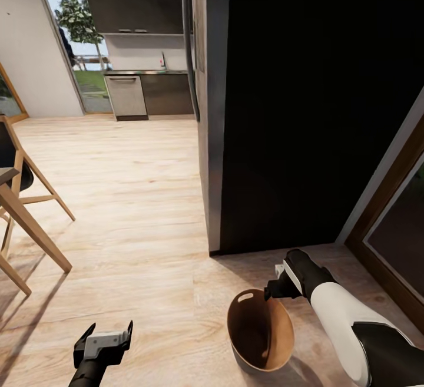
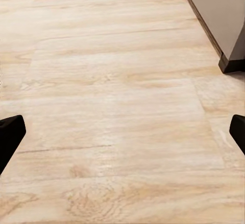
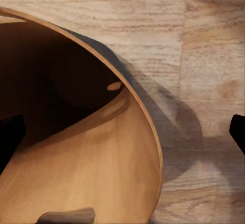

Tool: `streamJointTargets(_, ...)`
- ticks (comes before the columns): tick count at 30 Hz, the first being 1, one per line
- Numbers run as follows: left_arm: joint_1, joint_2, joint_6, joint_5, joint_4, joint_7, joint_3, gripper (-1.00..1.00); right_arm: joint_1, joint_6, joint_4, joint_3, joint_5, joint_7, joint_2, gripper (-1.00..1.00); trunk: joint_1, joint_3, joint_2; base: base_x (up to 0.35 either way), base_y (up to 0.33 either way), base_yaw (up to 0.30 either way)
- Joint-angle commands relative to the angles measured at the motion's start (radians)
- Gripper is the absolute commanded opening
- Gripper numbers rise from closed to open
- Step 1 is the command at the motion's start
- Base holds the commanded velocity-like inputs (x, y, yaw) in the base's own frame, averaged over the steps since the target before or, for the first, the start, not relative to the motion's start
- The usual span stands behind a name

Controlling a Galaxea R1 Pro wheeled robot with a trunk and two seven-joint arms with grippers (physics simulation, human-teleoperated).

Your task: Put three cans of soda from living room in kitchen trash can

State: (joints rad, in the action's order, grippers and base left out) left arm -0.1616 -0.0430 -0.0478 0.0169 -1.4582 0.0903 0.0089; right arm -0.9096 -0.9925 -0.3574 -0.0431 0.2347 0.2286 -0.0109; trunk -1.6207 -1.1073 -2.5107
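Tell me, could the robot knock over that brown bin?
Maybe. The right gripper sits right at the rim of the tash can, so a small bump might tip it. The dark cabinet stands close behind that arm, so swinging could hit it. The left gripper is open over bare floor.

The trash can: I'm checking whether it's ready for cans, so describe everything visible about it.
The trash can is a small round tapered bin, wood-brown inside, with an oval handle cut-out near its rim. It stands on the pale wood floor, mouth tipped toward the camera, near a dark cabinet's corner. No cans are visible inside. The right gripper sits at its far rim, one finger either side; contact is unclear.
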Motion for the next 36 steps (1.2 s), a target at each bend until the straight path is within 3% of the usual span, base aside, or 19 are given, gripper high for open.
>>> streamJointTargets(1, 0.000, 0.000, 0.000, 0.000, 0.000, 0.000, 0.000, 1.00, 0.000, 0.000, 0.000, 0.000, 0.000, 0.000, 0.000, 1.00, 0.000, 0.000, 0.000, 0.051, 0.018, 0.000)
streamJointTargets(15, -0.001, 0.000, 0.000, 0.000, -0.002, 0.002, 0.000, 1.00, 0.000, 0.000, 0.001, -0.001, 0.000, 0.000, 0.000, 1.00, 0.000, 0.000, 0.000, 0.018, 0.006, 0.000)
streamJointTargets(30, -0.001, 0.000, 0.003, 0.000, -0.003, 0.000, 0.000, 1.00, 0.001, 0.000, 0.002, 0.000, 0.000, -0.001, 0.001, 1.00, -0.007, -0.058, -0.003, 0.000, 0.000, 0.000)
streamJointTargets(36, -0.001, 0.000, 0.001, 0.000, -0.004, 0.000, 0.000, 1.00, 0.003, 0.000, 0.002, 0.000, 0.000, 0.000, 0.002, 1.00, -0.007, -0.058, -0.003, 0.000, 0.000, 0.000)
